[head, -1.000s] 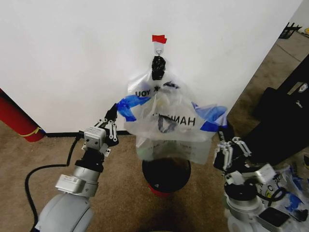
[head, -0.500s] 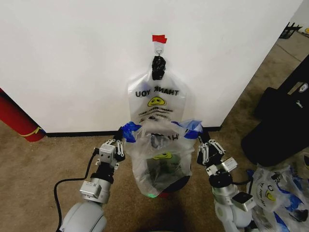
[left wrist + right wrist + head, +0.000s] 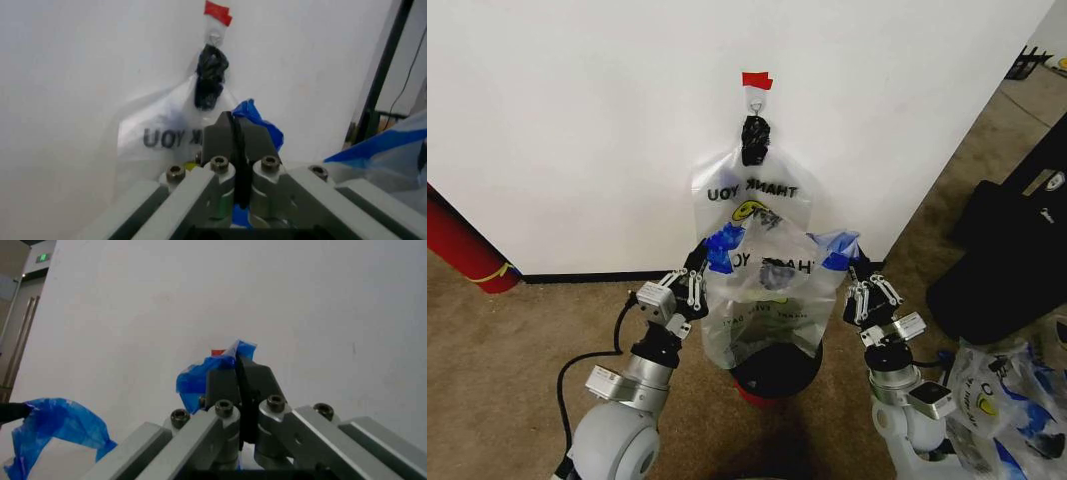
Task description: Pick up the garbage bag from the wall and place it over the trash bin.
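Observation:
The garbage bag, thin whitish plastic with blue handles, hangs stretched between my two grippers in front of the wall. My left gripper is shut on its left blue handle. My right gripper is shut on the right blue handle. The bag's lower end hangs just above the rim of the black mesh trash bin, which stands on the carpet below it and is partly hidden by it.
A white THANK YOU smiley bag hangs by a black knot from the hook under the red tape. A red cylinder leans far left. A black case and a heap of bags lie on the right.
A second ago the bag was spread wide and high. Both grippers then brought it down and inward over the bin, and since half a second ago they have lifted it slightly.

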`<state>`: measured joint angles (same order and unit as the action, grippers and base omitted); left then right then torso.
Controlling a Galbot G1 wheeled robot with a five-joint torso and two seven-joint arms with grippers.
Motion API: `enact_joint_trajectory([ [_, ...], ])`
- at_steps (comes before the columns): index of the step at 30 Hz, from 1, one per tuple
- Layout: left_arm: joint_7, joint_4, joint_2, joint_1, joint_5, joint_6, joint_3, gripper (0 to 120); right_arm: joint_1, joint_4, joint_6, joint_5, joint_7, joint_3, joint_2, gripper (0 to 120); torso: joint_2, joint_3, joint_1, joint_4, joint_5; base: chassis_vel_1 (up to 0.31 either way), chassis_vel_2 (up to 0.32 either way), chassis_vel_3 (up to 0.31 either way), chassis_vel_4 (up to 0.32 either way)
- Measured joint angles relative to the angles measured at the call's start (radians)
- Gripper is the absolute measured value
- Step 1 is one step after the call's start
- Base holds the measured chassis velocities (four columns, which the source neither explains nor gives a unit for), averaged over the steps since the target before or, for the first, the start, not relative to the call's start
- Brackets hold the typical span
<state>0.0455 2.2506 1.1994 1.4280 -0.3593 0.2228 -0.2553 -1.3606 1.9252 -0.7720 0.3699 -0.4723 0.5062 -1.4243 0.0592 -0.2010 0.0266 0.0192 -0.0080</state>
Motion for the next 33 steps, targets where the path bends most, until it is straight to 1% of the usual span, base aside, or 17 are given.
enact_joint_trajectory([
  [4, -0.030, -0.021, 0.055, 0.011, -0.113, 0.010, 0.023, 0, 0.000, -0.032, -0.029, -0.021, -0.004, 0.001, -0.011, 0, 0.000, 0.000, 0.000, 0.0002, 0.0000, 0.000, 0.000, 0.000, 0.000],
  [5, -0.030, -0.021, 0.055, 0.011, -0.113, 0.010, 0.023, 0, 0.000, -0.032, -0.029, -0.021, -0.004, 0.001, -0.011, 0, 0.000, 0.000, 0.000, 0.0002, 0.0000, 0.000, 0.000, 0.000, 0.000],
  [7, -0.042, -0.035, 0.070, 0.019, -0.148, 0.014, 0.032, 0, 0.003, -0.051, -0.044, -0.040, -0.009, 0.001, -0.015, 0, 0.000, 0.000, 0.000, 0.0002, 0.0000, 0.000, 0.000, 0.000, 0.000],
  [12, -0.074, -0.047, 0.058, 0.042, -0.202, 0.029, 0.030, 0, 0.011, -0.089, -0.050, -0.061, -0.038, 0.005, -0.005, 0, 0.000, 0.000, 0.000, 0.0000, 0.0002, 0.000, 0.000, 0.000, 0.000],
  [14, -0.087, -0.040, 0.042, 0.050, -0.222, 0.034, 0.026, 0, 0.014, -0.097, -0.050, -0.034, -0.089, 0.017, 0.020, 0, 0.000, 0.000, 0.000, 0.0000, 0.0002, 0.000, 0.000, 0.000, 0.000],
  [15, -0.094, -0.037, 0.030, 0.054, -0.225, 0.037, 0.023, 0, 0.016, -0.102, -0.041, -0.004, -0.140, 0.029, 0.040, 0, 0.000, 0.000, 0.000, 0.0000, 0.0001, 0.000, 0.000, 0.000, 0.000],
  [18, -0.107, -0.044, -0.022, 0.071, -0.190, 0.054, 0.014, 0, 0.018, -0.127, 0.000, 0.081, -0.306, 0.074, 0.099, 0, 0.000, 0.000, 0.000, 0.0001, 0.0000, 0.000, 0.000, 0.000, 0.000],
  [19, -0.107, -0.044, -0.022, 0.071, -0.190, 0.054, 0.014, 0, 0.018, -0.127, 0.000, 0.081, -0.306, 0.074, 0.099, 0, 0.000, 0.000, 0.000, 0.0001, 0.0000, 0.000, 0.000, 0.000, 0.000],
  [23, -0.119, -0.091, -0.110, 0.115, -0.095, 0.086, 0.013, 0, 0.018, -0.220, 0.046, 0.161, -0.588, 0.135, 0.183, 0, 0.000, 0.000, 0.000, 0.0001, 0.0001, 0.000, 0.000, 0.000, 0.000],
  [24, -0.119, -0.091, -0.110, 0.115, -0.095, 0.086, 0.013, 0, 0.018, -0.220, 0.046, 0.161, -0.588, 0.135, 0.183, 0, 0.000, 0.000, 0.000, 0.0001, 0.0001, 0.000, 0.000, 0.000, 0.000],
  [27, -0.129, -0.132, -0.144, 0.134, -0.045, 0.112, 0.024, 0, 0.022, -0.279, 0.051, 0.167, -0.668, 0.152, 0.210, 0, 0.000, 0.000, 0.000, 0.0002, 0.0001, 0.000, 0.000, 0.000, 0.000],
  [30, -0.131, -0.177, -0.163, 0.131, 0.011, 0.126, 0.024, 0, 0.042, -0.333, 0.045, 0.168, -0.702, 0.153, 0.215, 0, 0.000, 0.000, 0.000, 0.0000, 0.0000, 0.000, 0.000, 0.000, 0.000],
  [33, -0.130, -0.190, -0.179, 0.131, 0.031, 0.126, 0.020, 0, 0.050, -0.355, 0.044, 0.168, -0.722, 0.151, 0.215, 0, 0.000, 0.000, 0.000, 0.0000, -0.0001, 0.000, 0.000, 0.000, 0.000],
])
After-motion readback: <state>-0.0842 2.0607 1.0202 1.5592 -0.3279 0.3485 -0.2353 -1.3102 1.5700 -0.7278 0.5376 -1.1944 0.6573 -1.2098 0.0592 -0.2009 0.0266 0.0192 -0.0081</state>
